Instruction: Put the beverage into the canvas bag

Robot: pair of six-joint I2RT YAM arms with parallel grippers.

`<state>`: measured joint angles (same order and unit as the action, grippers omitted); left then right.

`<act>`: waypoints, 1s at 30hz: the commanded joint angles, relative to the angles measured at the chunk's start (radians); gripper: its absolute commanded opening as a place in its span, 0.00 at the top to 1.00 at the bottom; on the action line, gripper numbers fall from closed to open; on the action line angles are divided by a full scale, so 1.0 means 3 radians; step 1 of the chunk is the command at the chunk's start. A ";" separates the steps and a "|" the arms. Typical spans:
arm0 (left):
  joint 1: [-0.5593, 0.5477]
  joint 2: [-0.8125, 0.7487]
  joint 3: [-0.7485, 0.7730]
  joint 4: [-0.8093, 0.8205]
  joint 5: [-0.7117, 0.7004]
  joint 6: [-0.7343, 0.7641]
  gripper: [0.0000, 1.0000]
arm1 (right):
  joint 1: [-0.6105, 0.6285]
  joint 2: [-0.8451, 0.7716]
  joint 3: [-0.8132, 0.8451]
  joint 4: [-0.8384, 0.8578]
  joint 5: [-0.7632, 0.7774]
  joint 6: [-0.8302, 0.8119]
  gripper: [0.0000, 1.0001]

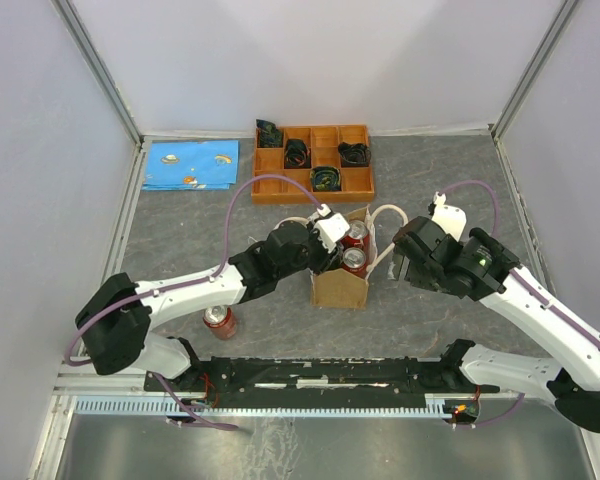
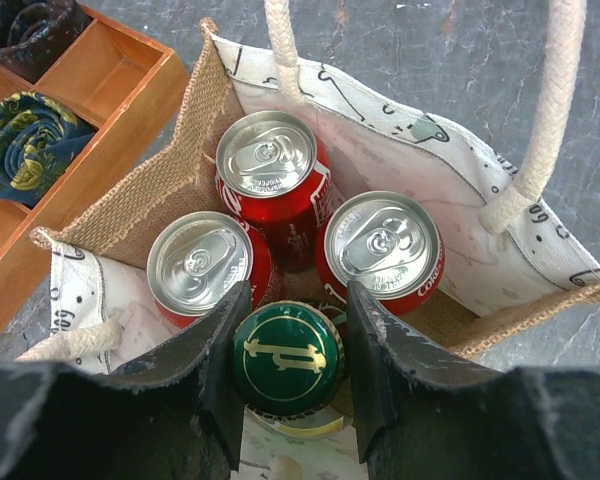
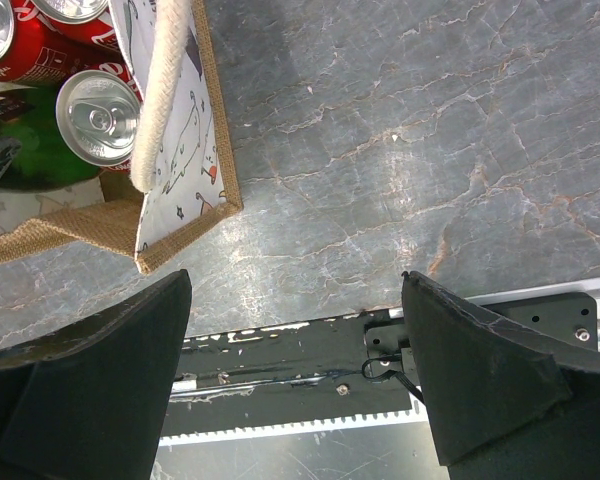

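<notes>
Step in hand: the drop-in, nearly done. L claw (image 2: 292, 318) is clenched on the neck of the green crown-capped bottle (image 2: 285, 360), w/ one black finger (image 2: 225, 350) on each side just under the cap. The bottle is already inside the mouth of the tan burlap canvas bag (image 2: 130, 200), in the near part of it. Three red drink cans w/ silver tops share the bag: one far (image 2: 268, 160), one left (image 2: 198, 262), one right (image 2: 380, 240). The cap sits in the pocket between the left and right cans, close to both. Can't tell if the bottle base is resting on the bag floor, as the body is hidden below the cap.

The bag stands mid-table (image 1: 338, 288), just near of the orange wooden compartment tray (image 1: 356, 181). R claw (image 3: 295, 280) is released, jaws wide, nothing btwn them. It hangs over the grey stone-look tabletop (image 3: 430, 130) just right of the bag, apart from the cream rope handle (image 3: 165, 80).

Next move, by my read: ease down till the bottle is seated, open the L claw, then lift straight up. Fingers need to clear the can rims and the handle loops (image 2: 545, 110) so nothing tips or snags. One more red can (image 1: 219, 320) stands outside the bag, near-left by the L arm.
</notes>
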<state>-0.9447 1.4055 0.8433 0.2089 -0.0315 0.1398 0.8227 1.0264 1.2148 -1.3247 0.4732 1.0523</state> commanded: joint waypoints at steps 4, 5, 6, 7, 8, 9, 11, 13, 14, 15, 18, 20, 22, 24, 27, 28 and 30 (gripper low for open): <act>0.0002 0.0026 0.0071 0.0683 -0.0302 0.0129 0.97 | 0.0001 -0.0081 0.0002 -0.0060 0.0107 0.0064 0.06; 0.0002 0.0035 0.0069 0.0669 -0.0304 0.0131 0.97 | 0.0000 -0.0086 0.0001 -0.0066 0.0110 0.0069 0.06; 0.0004 0.0046 0.0066 0.0647 -0.0307 0.0126 0.97 | -0.0001 -0.0097 0.0004 -0.0068 0.0109 0.0074 0.06; 0.0003 0.0052 0.0067 0.0620 -0.0306 0.0116 0.97 | -0.0001 -0.0100 0.0008 -0.0075 0.0112 0.0076 0.06; 0.0002 0.0061 0.0064 0.0587 -0.0305 0.0103 0.97 | 0.0000 -0.0109 0.0010 -0.0081 0.0115 0.0081 0.06; 0.0000 0.0063 0.0052 0.0560 -0.0295 0.0087 0.97 | -0.0001 -0.0114 0.0007 -0.0082 0.0117 0.0082 0.06; -0.0001 0.0061 0.0016 0.0516 -0.0257 0.0046 0.97 | -0.0001 -0.0121 0.0005 -0.0092 0.0120 0.0091 0.06; 0.0003 0.0046 -0.0024 0.0491 -0.0233 0.0004 0.97 | -0.0001 -0.0122 0.0010 -0.0102 0.0120 0.0099 0.06; 0.0002 0.0035 -0.0043 0.0482 -0.0226 -0.0009 0.97 | 0.0001 -0.0128 0.0011 -0.0105 0.0120 0.0102 0.06; 0.0002 0.0029 -0.0060 0.0478 -0.0221 -0.0015 0.97 | -0.0001 -0.0126 0.0007 -0.0108 0.0116 0.0105 0.06; 0.0000 0.0017 -0.0073 0.0463 -0.0235 -0.0022 0.92 | -0.0001 -0.0131 0.0005 -0.0101 0.0101 0.0115 0.06; -0.0003 0.0009 -0.0044 0.0433 -0.0257 -0.0018 0.78 | -0.0001 -0.0136 -0.0004 -0.0096 0.0088 0.0122 0.06; 0.0000 0.0007 0.0003 0.0403 -0.0258 -0.0018 0.70 | 0.0000 -0.0142 -0.0012 -0.0092 0.0080 0.0128 0.06; 0.0000 0.0009 0.0052 0.0386 -0.0262 -0.0024 0.64 | -0.0001 -0.0148 -0.0015 -0.0091 0.0071 0.0136 0.06; 0.0004 0.0013 0.0099 0.0369 -0.0296 -0.0032 0.45 | -0.0001 -0.0156 -0.0021 -0.0090 0.0069 0.0143 0.06; 0.0003 0.0013 0.0106 0.0368 -0.0305 -0.0035 0.40 | -0.0001 -0.0159 -0.0017 -0.0091 0.0069 0.0147 0.06; 0.0000 0.0007 0.0113 0.0349 -0.0310 -0.0037 0.32 | -0.0001 -0.0171 -0.0020 -0.0096 0.0066 0.0153 0.06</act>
<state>-0.9463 1.4364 0.8246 0.2607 -0.0826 0.1375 0.8227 0.9958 1.2125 -1.3479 0.4751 1.0779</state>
